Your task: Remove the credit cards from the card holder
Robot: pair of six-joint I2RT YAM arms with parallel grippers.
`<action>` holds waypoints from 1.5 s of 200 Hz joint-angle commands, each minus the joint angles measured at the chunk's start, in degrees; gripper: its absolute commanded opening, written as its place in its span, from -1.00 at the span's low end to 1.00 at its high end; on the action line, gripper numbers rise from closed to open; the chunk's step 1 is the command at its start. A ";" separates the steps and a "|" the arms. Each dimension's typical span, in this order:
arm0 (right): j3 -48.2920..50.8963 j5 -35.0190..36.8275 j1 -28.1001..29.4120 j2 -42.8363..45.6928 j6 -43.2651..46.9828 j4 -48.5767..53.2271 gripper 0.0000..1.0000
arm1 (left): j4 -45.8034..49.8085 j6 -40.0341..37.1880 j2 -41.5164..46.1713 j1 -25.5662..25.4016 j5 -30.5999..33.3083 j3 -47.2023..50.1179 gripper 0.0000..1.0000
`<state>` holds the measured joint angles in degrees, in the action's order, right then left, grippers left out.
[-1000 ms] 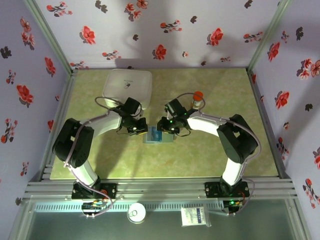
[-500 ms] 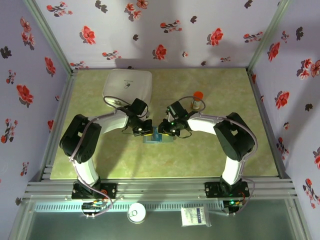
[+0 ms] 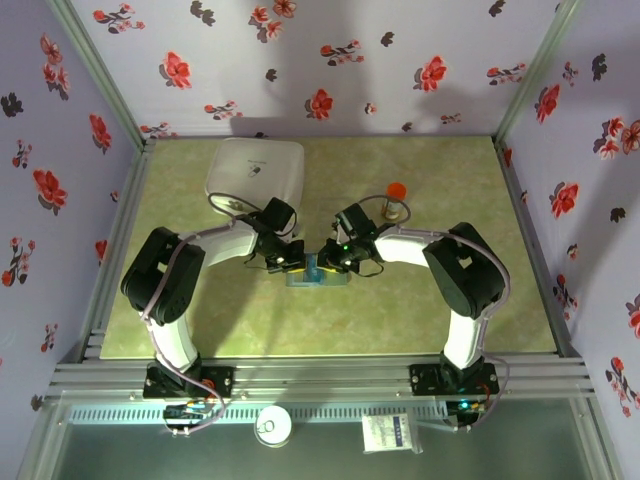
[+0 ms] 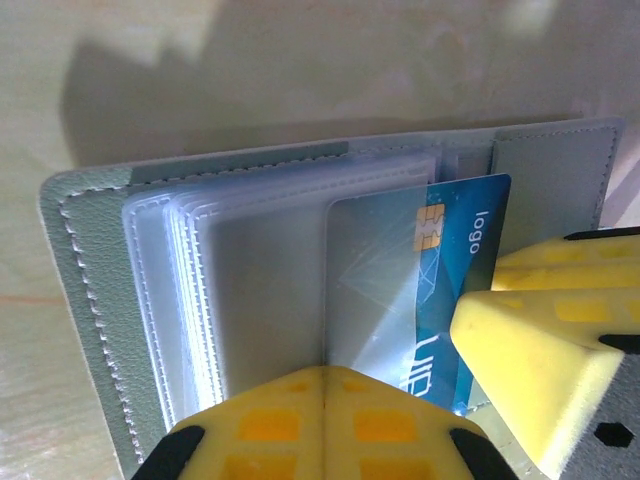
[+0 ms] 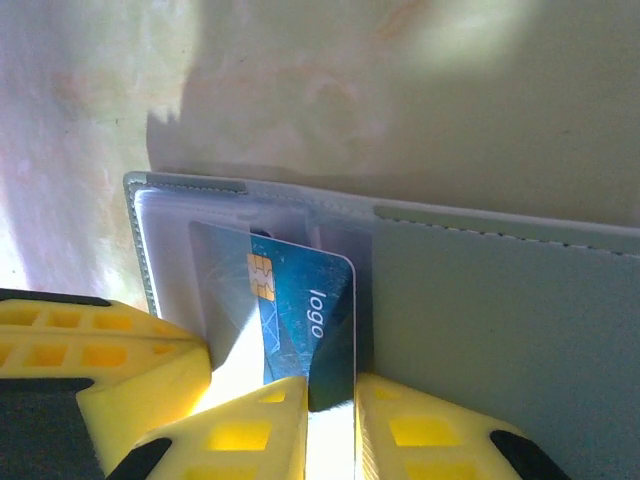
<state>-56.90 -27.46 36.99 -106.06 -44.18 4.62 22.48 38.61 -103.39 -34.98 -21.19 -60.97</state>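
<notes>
Where the top view is read from its left side, a rounded white box (image 3: 255, 168) sits far back on the mottled green table (image 3: 200, 320). Next come the left hand (image 3: 291, 263), the card holder (image 3: 320, 280) lying open at mid-table, and the right hand (image 3: 331, 260). An orange-capped bottle (image 3: 396, 200) stands further right and back. Both hands meet over the holder; at this scale the fingers cannot be judged. The left wrist view gives texture. The holder is matte grey-green with a stitched border, and it carries a fanned stack of clear sleeves (image 4: 260, 290), glossy with rounded corners. A blue-teal card (image 4: 460, 250) with a gold chip (image 4: 428, 230) and the word "logo" sticks out of a sleeve to the right. The left hand's yellow ribbed fingers are pressed together, tips at the sleeves' near edge. A blocky yellow finger (image 4: 530, 370) of the right hand covers the card's near right corner. The right wrist view turns the scene. There the plain right panel of the holder is smooth, and the card's glossy end runs into the narrow slot between the right hand's fingers. They do not clamp it yet.
</notes>
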 commanded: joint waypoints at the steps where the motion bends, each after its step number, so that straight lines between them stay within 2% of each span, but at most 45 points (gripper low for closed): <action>1: 0.75 -2.05 -0.41 1.03 -1.70 -2.41 -0.66 | 2.06 -1.24 -1.48 0.34 1.62 1.16 -1.00; 107: 2.53 -2.51 -0.52 2.61 -2.49 -4.63 -0.88 | 0.65 -0.57 -0.02 0.70 0.89 2.16 -1.00; 222: -2.56 4.75 -1.68 9.61 6.29 13.04 -0.93 | -0.53 0.69 2.98 1.28 -0.17 2.60 -1.00; 261: -9.93 10.44 -1.66 9.88 17.68 25.83 -0.97 | -2.47 1.36 5.60 1.41 -1.74 2.74 -0.89; 300: -18.18 16.25 -1.59 7.07 38.81 37.91 -1.00 | -3.60 1.69 9.29 2.51 -1.22 4.36 -0.80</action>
<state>-69.76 -17.41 35.70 -97.41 -22.70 30.87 19.68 39.53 -97.62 -33.56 -22.06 -58.17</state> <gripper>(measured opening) 0.059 0.085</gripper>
